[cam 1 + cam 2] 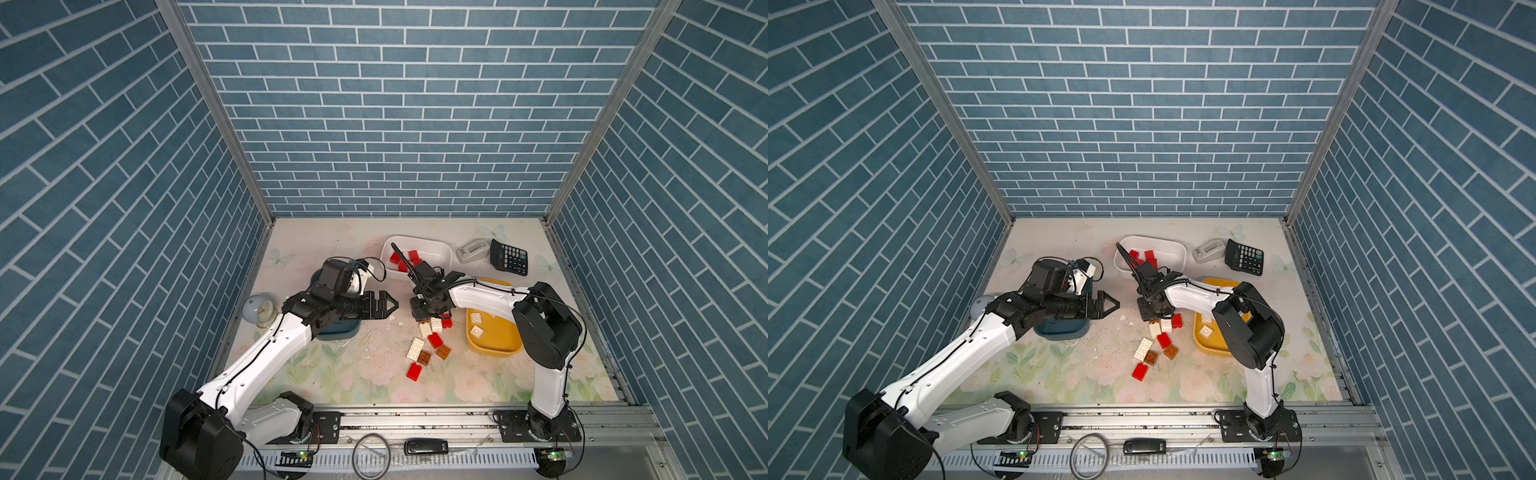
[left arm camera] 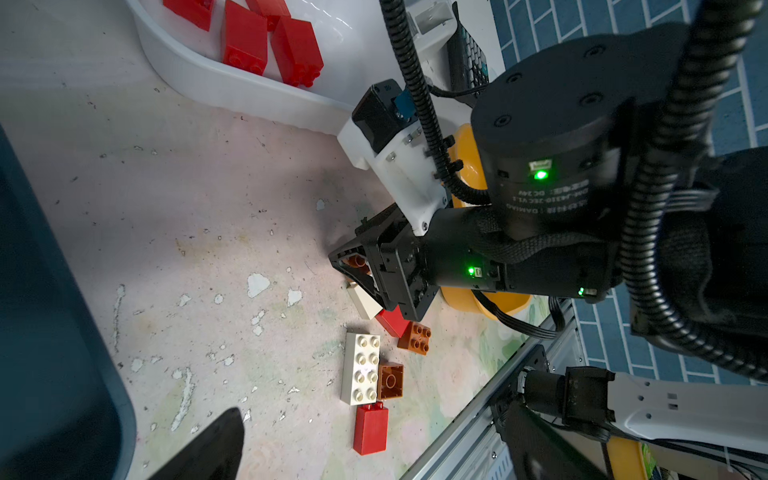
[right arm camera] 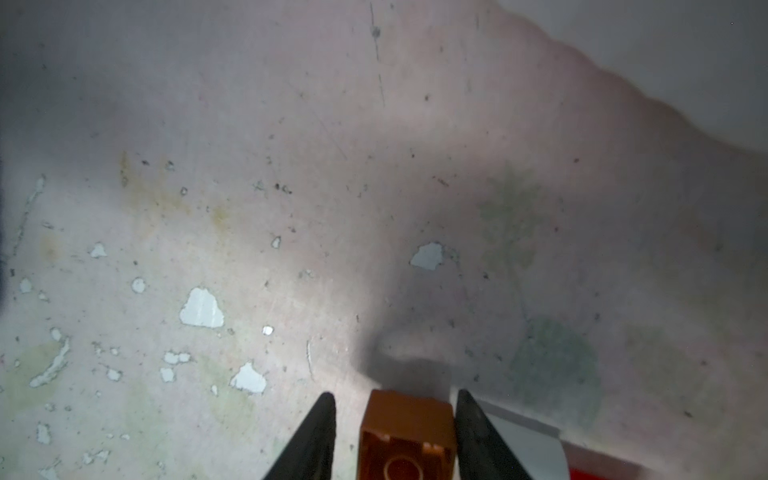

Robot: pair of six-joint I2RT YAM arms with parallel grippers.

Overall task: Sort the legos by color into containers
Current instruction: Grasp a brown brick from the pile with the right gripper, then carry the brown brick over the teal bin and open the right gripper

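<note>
Our right gripper astride a brown lego at the wrist frame's bottom centre, one finger touching, a gap at the other, our left gripper spread wide in a top view's lower middle, loose legos lower right of it, red ones in the white tub

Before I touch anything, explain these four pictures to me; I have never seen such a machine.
Two white robot arms work over a flowered table, each ending in a pincer. Two pictures look down from above, nearly alike; the other two come from a camera on each arm's wrist. Toy bricks are being sorted by colour: red bricks lie in the white tub, white bricks in the yellow tub, and a teal tub sits under the left arm. More loose bricks, red, white and brown, lie between the arms. The left pincer is open and empty. The right pincer stands around a brown brick; whether it grips yet, I cannot tell.
</note>
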